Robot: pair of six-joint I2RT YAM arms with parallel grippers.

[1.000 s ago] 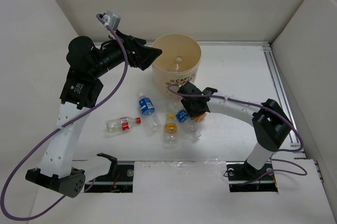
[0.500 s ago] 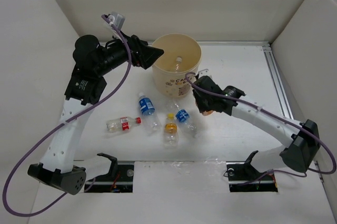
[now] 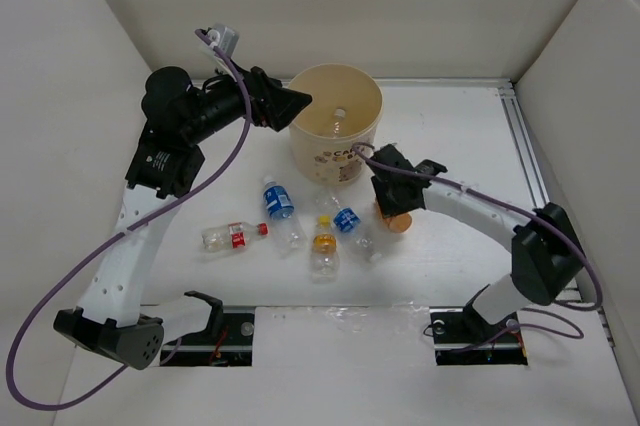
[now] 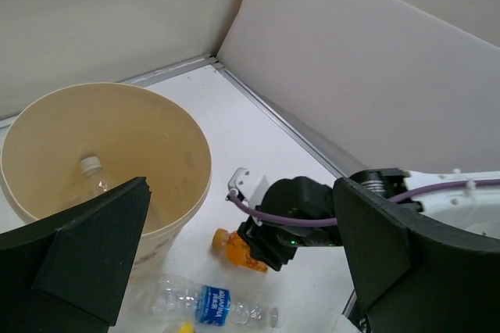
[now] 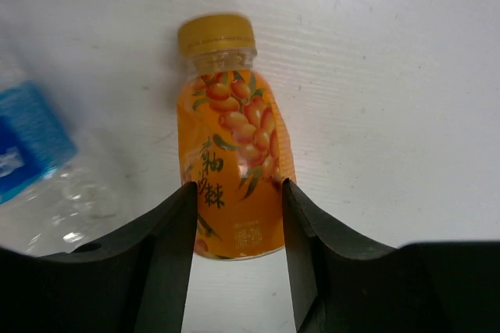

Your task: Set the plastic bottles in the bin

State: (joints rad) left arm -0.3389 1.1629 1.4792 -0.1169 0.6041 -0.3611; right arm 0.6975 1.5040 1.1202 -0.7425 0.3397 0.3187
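Observation:
The tan bin (image 3: 300, 134) stands at the back centre, and one clear bottle (image 4: 84, 182) lies inside it. My left gripper (image 3: 290, 106) hangs open and empty above the bin's left rim (image 4: 205, 162). My right gripper (image 3: 395, 208) is shut on an orange bottle (image 5: 234, 130) with a yellow cap, low over the table just right of the bin. Its fingers (image 5: 168, 231) press both sides of the bottle. On the table lie a blue-label bottle (image 3: 280, 206), a red-label bottle (image 3: 232, 236), a yellow-cap bottle (image 3: 323, 246) and a small blue-label bottle (image 3: 352, 224).
White walls close in the table on the left, back and right. A metal rail (image 3: 522, 146) runs along the right side. The loose bottles lie in a cluster between the two arm bases (image 3: 200, 331).
My right gripper has moved right, away from the bottle cluster, with the orange bottle in it. My left gripper has shifted slightly by the bin rim.

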